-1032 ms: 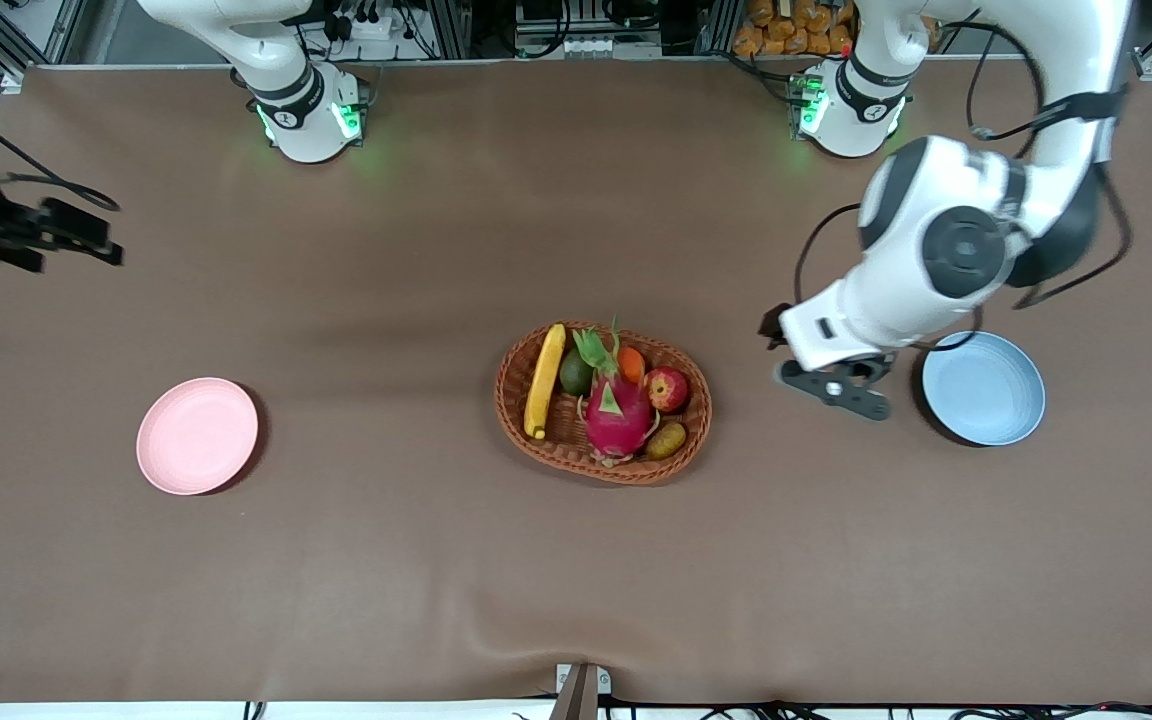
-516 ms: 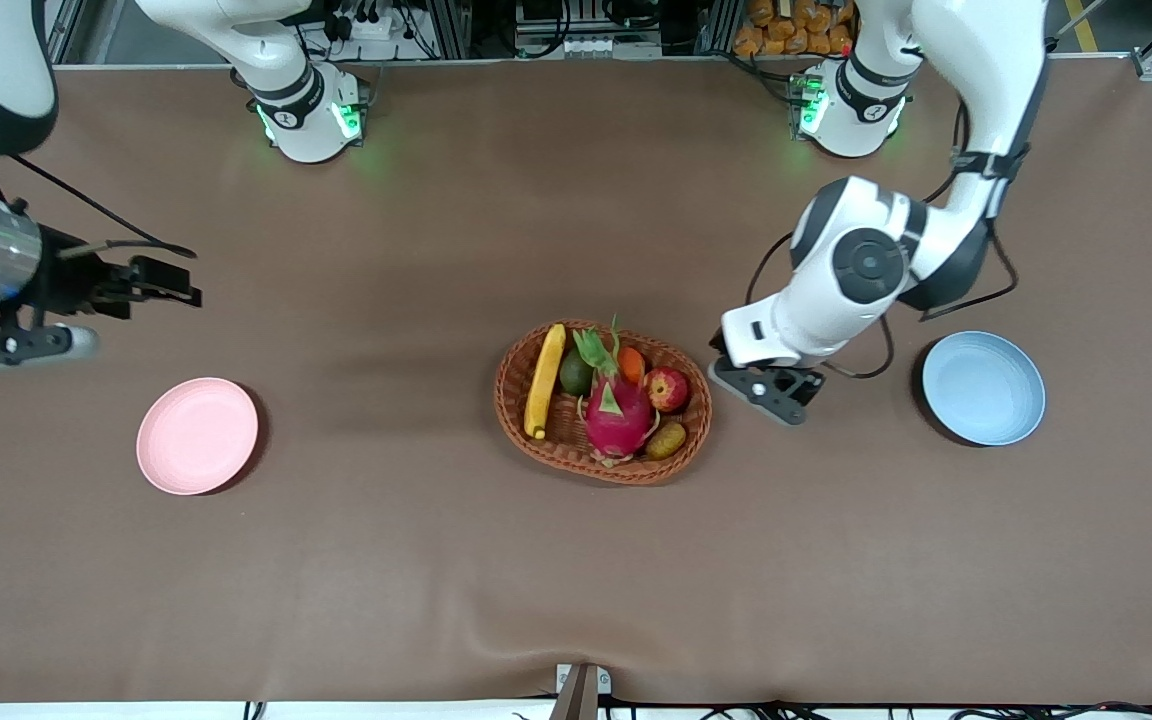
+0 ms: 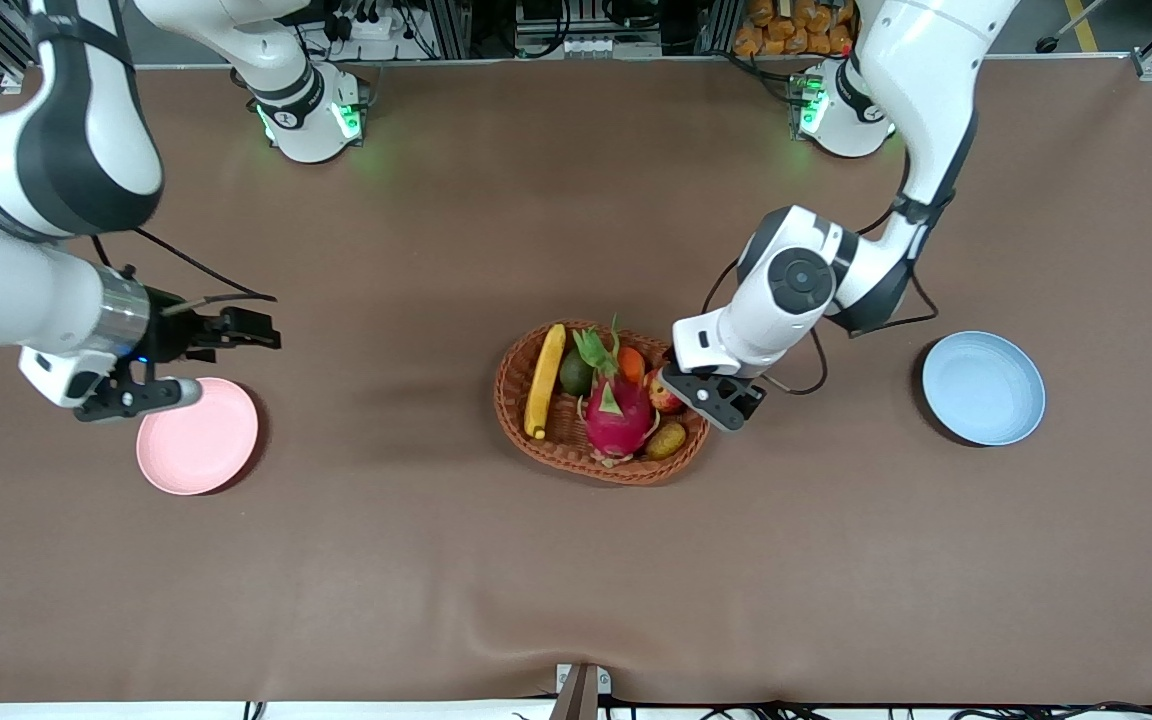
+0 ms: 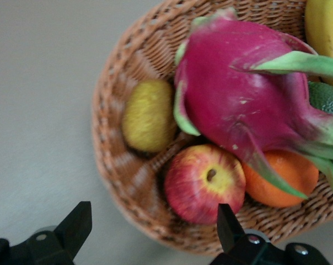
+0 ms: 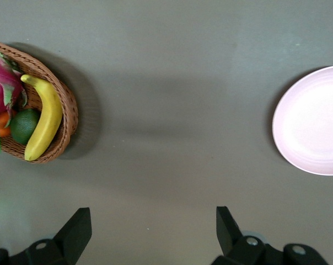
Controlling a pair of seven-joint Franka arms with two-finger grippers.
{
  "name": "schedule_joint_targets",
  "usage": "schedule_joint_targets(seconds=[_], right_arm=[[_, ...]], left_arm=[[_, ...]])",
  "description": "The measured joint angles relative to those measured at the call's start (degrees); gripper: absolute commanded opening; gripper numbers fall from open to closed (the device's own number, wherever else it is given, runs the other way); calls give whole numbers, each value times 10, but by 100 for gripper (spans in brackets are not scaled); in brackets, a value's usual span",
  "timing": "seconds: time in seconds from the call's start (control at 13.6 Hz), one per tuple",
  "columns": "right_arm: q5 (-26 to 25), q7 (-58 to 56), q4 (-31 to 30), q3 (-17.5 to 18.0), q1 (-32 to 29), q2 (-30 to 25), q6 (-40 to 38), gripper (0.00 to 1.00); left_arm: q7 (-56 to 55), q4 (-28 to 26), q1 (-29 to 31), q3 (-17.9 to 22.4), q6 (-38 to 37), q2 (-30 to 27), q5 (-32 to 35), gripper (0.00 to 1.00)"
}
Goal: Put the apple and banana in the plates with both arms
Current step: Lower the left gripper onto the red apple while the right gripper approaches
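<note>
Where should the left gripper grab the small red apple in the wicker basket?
Come straight down from above onto the small red apple, stem side up, with the left gripper. Put one finger toward the oval brown wicker basket's rim, the other in the gap beside the pink dragon fruit.

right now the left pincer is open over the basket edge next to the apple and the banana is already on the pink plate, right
Not quite. The front view shows the banana in the basket, and the pink plate bare. The left pincer is indeed open over the basket edge beside the apple.
</note>
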Motion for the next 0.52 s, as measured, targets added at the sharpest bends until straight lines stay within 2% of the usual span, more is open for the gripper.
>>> schedule_joint_targets(seconds=[0.52], right_arm=[[59, 0, 0, 0, 12, 13, 18, 100]], left_arm=[[-11, 0, -31, -1, 9, 10, 0, 100]])
